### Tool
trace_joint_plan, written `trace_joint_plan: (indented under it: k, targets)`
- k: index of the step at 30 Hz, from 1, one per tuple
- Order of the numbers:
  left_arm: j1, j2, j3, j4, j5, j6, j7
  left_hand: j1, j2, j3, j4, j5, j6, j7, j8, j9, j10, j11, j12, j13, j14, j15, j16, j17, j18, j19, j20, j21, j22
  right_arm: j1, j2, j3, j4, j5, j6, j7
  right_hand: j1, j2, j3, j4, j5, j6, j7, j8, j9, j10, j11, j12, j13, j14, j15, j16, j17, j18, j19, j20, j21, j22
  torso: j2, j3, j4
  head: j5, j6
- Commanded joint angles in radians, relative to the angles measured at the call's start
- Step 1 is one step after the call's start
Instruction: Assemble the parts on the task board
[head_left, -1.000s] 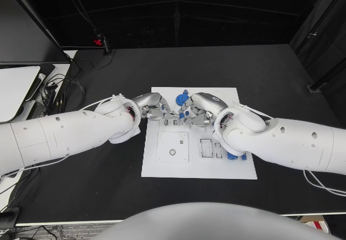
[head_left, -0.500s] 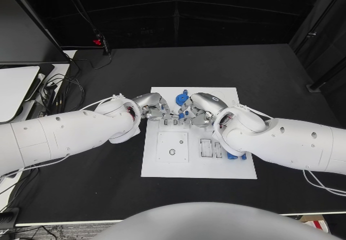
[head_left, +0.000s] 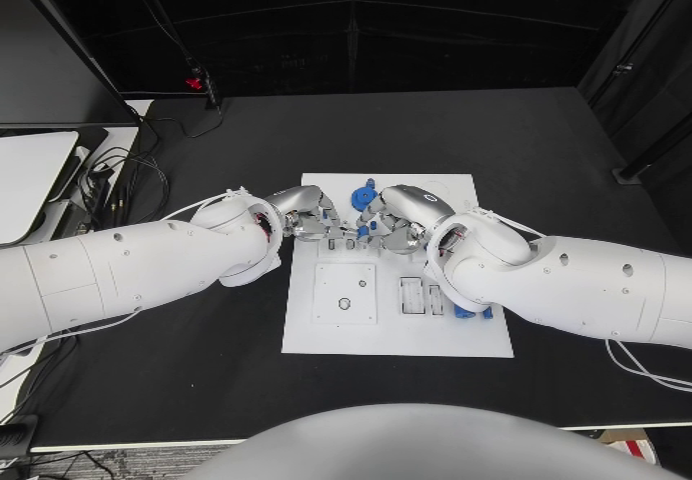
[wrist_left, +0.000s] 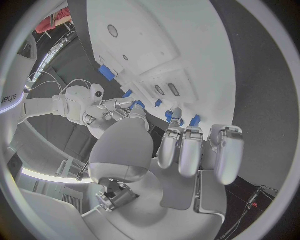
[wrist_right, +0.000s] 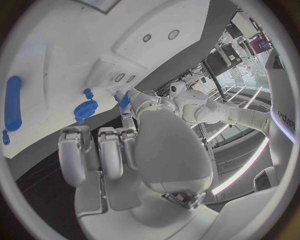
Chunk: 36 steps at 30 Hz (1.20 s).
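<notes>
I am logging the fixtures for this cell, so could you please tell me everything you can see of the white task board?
The task board is a flat white rectangular plate, plastic by its look, lying on the black table with its long side running away from the robot. It carries a raised square panel with small holes, narrow slots beside it, and small blue parts at its far end and right edge. Both hands, left hand and right hand, work over its far half.

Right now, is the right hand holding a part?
Cannot tell. The right hand has fingers curled over the task board beside a blue part; contact is hidden.
</notes>
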<state>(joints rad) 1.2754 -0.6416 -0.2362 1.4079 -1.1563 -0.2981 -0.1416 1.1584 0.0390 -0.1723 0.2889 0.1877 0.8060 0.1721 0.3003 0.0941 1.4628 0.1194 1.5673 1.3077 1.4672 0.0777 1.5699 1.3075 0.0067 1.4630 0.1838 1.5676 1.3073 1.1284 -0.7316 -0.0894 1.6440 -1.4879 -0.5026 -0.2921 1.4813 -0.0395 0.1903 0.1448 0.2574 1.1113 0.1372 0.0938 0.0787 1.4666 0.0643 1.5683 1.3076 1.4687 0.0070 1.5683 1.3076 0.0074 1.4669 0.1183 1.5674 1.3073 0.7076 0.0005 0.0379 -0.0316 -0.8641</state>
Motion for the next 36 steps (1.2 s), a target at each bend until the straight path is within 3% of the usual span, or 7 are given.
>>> trace_joint_plan:
  k: [1, 36]
  targets:
    - [0.0, 0.004, 0.0, -0.003, -0.003, 0.018, -0.022, 0.015, 0.0, 0.006, 0.0, 0.006, 0.0, 0.001, -0.004, 0.002, 0.108, -0.006, 0.003, 0.263, 0.104, -0.007, 0.001, 0.263, -0.007, 0.108, 0.001, 0.003, 0.263, 0.002, 0.003, 0.001, 0.006, -0.008, -0.012, 0.008, -0.001, 0.006, 0.003, 0.0, 0.003, 0.021, -0.013, 0.006, 0.005, 0.104, -0.006, 0.003, 0.263, 0.102, -0.006, 0.002, 0.263, -0.007, 0.104, -0.006, 0.003, 0.263, 0.0, 0.0002, 0.0011, 0.0, -0.001]
    - [-0.001, 0.015, 0.0, -0.012, -0.003, 0.03, -0.031, 0.027, 0.006, 0.008, 0.0, 0.01, -0.003, 0.001, -0.006, 0.001, 0.108, -0.005, 0.003, 0.263, 0.104, -0.007, 0.001, 0.263, -0.007, 0.108, 0.001, 0.003, 0.263, 0.002, 0.009, 0.001, 0.005, -0.009, 0.007, -0.005, -0.001, 0.006, 0.004, -0.001, 0.002, 0.021, -0.012, 0.005, 0.005, 0.104, -0.005, 0.003, 0.263, 0.102, -0.006, 0.002, 0.263, -0.007, 0.104, -0.006, 0.003, 0.263, 0.0, -0.0004, 0.0002, 0.001, -0.003]
